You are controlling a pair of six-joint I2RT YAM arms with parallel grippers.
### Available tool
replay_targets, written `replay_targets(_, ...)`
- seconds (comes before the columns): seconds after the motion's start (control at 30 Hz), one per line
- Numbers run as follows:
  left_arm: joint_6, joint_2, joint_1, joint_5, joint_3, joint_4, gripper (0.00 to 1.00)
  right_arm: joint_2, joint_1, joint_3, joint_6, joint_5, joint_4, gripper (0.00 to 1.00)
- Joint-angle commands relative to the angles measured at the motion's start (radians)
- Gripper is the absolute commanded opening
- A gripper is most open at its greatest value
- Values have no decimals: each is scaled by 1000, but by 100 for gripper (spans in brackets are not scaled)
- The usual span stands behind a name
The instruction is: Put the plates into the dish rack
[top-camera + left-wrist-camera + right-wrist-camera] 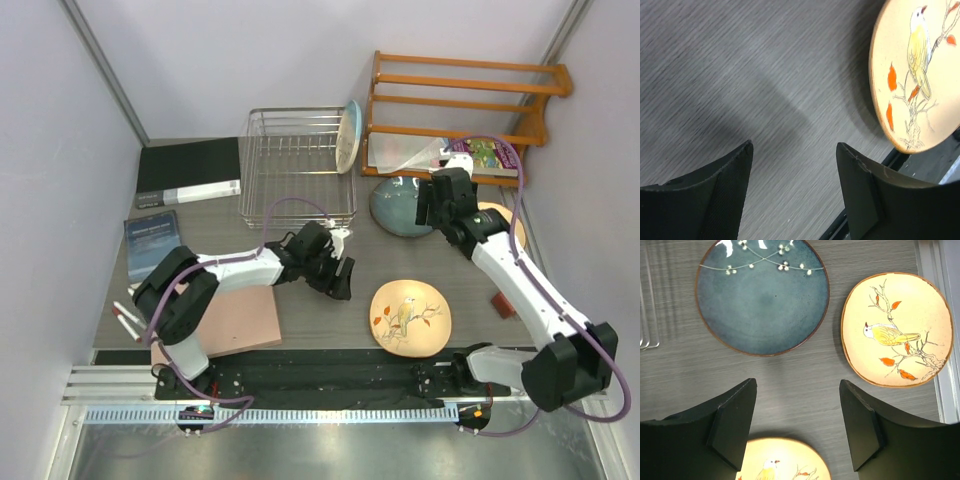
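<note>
The chrome wire dish rack [298, 165] stands at the back of the table, with a cream-and-light-blue plate [349, 137] upright at its right end. A dark teal plate [396, 210] [762, 295] lies flat to the rack's right. A yellow bird plate [411, 317] [920, 75] [782, 460] lies near the front edge. Another orange-yellow plate with a bird on a branch [507, 222] [897, 330] lies at the right, partly under my right arm. My left gripper [335, 278] [795, 150] is open and empty, low over bare table left of the front plate. My right gripper [437, 205] [797, 390] is open and empty, held above the table between the three flat plates.
An orange wooden shelf [460, 100] with a book [490, 155] stands at the back right. A black binder [188, 170] and a blue book [152, 240] lie at the left. A pink board [235, 315], pens [127, 315] and a small red-brown item [503, 303] lie near the front.
</note>
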Motion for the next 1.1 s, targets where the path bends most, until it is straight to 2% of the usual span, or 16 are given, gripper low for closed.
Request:
replay_targets(0.0,-101,14,0,56,-1,135,69,-124,0,-17,27,-40,-32,73)
replay_targets(0.13,-104,69,-38,146,21,210,69,-189,-11,-64,33,-64,-76,74)
replay_targets(0.23,-105,103,-63,212,30,266,67,-238,-26,-101,55,-106,-109,78)
replay_targets(0.37,-128,146,-74,280,53,295,60,-259,-54,-132,84,-166,-122,80)
replay_targets(0.53,-133,183,-90,332,74,321,56,-259,-66,-144,68,-169,-124,82)
replay_targets(0.63,-141,218,-95,354,105,335,45,-259,-67,-157,64,-179,-127,81)
replay_targets(0.67,-150,229,-95,358,114,332,36,-261,-67,-161,64,-188,-129,81)
replay_targets(0.83,-159,246,-81,332,125,304,24,-238,-69,-157,47,-216,-127,83)
replay_targets(0.87,-161,241,-77,325,122,301,15,-233,-71,-155,39,-231,-127,83)
replay_targets(0.97,-176,223,-44,298,108,286,2,-203,-74,-138,12,-267,-126,87)
replay_targets(1.07,-196,181,8,294,74,273,0,-155,-77,-131,-25,-330,-107,92)
